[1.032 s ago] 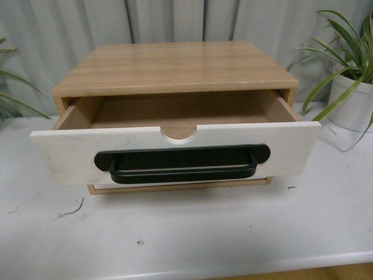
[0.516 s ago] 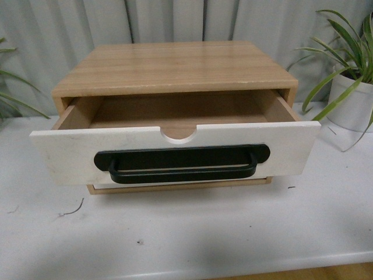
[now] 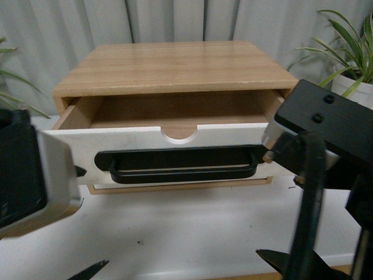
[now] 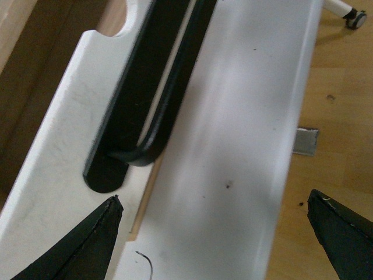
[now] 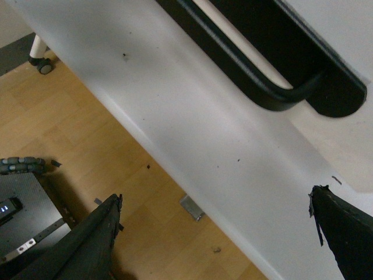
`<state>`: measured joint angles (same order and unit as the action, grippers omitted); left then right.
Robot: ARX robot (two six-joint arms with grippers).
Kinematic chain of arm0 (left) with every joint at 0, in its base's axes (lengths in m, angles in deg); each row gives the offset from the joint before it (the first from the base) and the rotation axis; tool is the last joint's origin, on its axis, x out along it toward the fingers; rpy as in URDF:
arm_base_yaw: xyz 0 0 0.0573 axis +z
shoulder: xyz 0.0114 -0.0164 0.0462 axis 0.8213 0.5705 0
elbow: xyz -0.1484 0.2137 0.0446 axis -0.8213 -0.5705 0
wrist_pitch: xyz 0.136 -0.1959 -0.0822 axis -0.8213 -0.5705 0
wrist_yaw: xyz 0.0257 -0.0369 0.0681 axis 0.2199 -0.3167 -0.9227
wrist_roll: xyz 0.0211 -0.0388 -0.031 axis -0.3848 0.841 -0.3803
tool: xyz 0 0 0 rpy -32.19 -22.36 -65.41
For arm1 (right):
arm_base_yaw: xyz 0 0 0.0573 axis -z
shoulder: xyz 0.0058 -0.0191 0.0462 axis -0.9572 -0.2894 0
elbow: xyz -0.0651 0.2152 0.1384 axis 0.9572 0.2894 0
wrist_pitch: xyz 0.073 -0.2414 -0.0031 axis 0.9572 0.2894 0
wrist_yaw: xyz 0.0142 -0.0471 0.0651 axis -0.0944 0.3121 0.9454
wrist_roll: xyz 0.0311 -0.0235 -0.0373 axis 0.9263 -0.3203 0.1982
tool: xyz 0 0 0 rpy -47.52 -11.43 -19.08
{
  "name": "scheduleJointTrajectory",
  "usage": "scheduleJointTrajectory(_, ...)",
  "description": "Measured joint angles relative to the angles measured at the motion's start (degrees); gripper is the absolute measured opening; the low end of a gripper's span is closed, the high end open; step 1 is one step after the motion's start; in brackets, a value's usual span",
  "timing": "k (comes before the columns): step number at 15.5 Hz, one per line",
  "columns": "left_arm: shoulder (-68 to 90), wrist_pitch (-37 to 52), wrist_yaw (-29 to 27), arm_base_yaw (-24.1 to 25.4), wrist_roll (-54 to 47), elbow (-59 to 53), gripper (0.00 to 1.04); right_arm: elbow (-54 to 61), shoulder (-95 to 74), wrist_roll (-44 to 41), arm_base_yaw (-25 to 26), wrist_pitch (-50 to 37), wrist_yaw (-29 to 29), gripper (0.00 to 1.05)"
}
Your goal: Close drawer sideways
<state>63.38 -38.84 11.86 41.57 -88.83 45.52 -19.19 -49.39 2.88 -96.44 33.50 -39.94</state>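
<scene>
Two grippers frame the open drawer (image 3: 134, 143), which projects from a light wood cabinet (image 3: 175, 67) standing toward the back edge of the white table (image 3: 192, 227), its front reaching out toward the table's front edge. The left gripper (image 4: 213, 230) and the right gripper (image 5: 215, 224) each hang with fingers spread wide and nothing between them, one near each end of the drawer front; neither appears to touch it. The step in hand is judged to be the approach before the push. To do it well, a flat finger side should meet the white panel clear of the handle (image 3: 182, 164), and the push should run straight toward the back edge; an off-centre push would likely rack the drawer against the cabinet walls. The front is a matt white board, faintly scuffed, with a half-round notch (image 3: 179, 136) cut in its top edge. The handle is a slim black bar with rounded corners on a long, round-ended black plate. The drawer sides and cabinet top show pale, smooth wood grain.
</scene>
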Motion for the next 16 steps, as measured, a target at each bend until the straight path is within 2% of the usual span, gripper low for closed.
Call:
scheduleJointTrajectory(5, 14.16, 4.42, -3.34, 1.36, -1.36, 7.69, 0.98, -9.92, -10.82, -2.38, 1.25, -1.14, -0.66, 0.98)
scheduleJointTrajectory(12, 30.95, 10.45, -9.29, 1.68, 0.22, 22.03, 0.98, -27.04, -25.16, -1.60, 2.93, -3.13, -5.14, 0.98)
scheduleJointTrajectory(16, 30.29, 11.80, -8.70, 0.39, 3.89, 21.33, 0.98, -23.56, -23.45, 0.20, 3.65, -6.29, -5.14, 0.98)
